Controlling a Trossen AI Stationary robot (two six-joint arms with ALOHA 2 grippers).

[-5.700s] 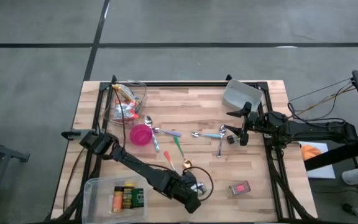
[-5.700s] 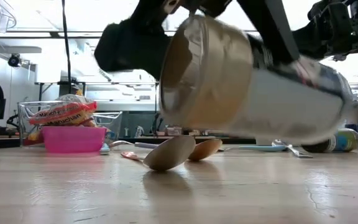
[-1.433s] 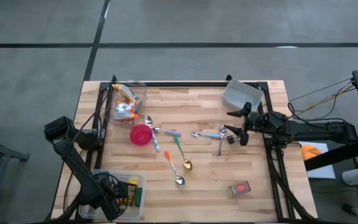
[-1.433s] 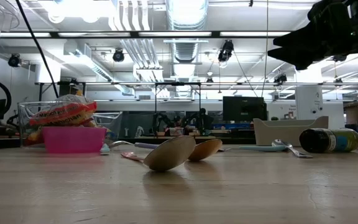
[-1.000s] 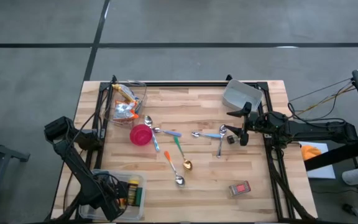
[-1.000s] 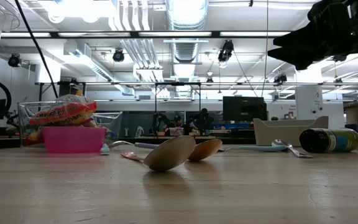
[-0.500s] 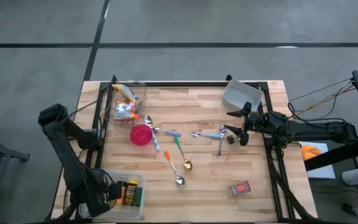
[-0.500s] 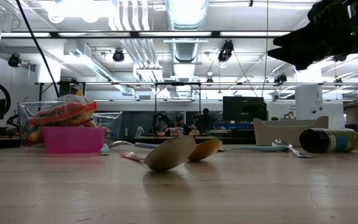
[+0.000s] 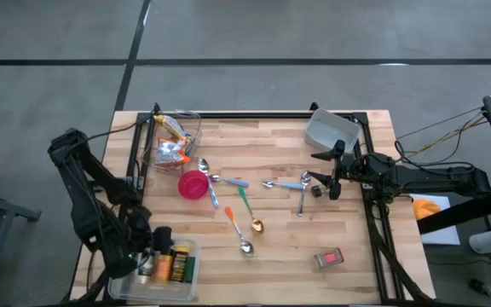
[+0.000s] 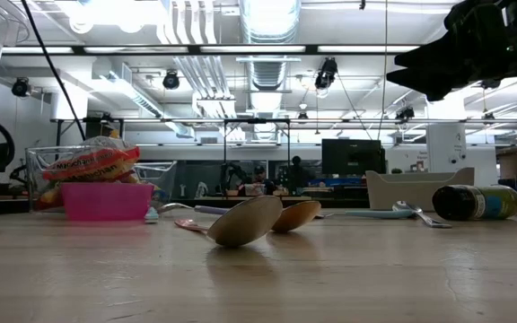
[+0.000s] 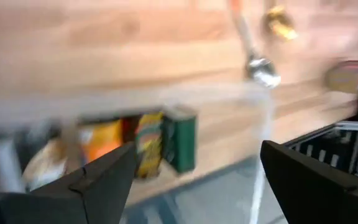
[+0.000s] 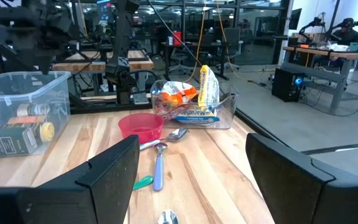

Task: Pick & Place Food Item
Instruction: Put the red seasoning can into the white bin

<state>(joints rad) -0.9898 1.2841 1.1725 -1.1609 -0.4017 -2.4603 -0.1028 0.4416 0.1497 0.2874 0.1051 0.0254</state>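
A clear plastic bin (image 9: 186, 281) stands at the table's near left corner. In it lie a jar with a tan lid (image 9: 146, 268) and, beside it, orange, yellow and green food packs (image 11: 179, 140). My left gripper (image 9: 143, 249) hangs open above the middle of the bin's far edge, slanting down, with nothing between its fingers; the left wrist view shows the jar (image 11: 45, 163) below them. My right gripper (image 9: 318, 167) waits open and level at the table's right side, near a dark bottle (image 10: 478, 202) lying on its side.
A pink bowl (image 9: 193, 184) and a clear container of snack bags (image 9: 170, 141) sit at the far left. Several spoons (image 9: 245, 213) lie across the middle. A grey tray (image 9: 331, 130) is at the far right, and a small red pack (image 9: 329, 257) at the near right.
My left gripper has risen and moved left from over the middle of the table to above the bin, tipping as it went; it has opened wider. The jar with the tan lid, held by the gripper before, now shows lying in the bin.
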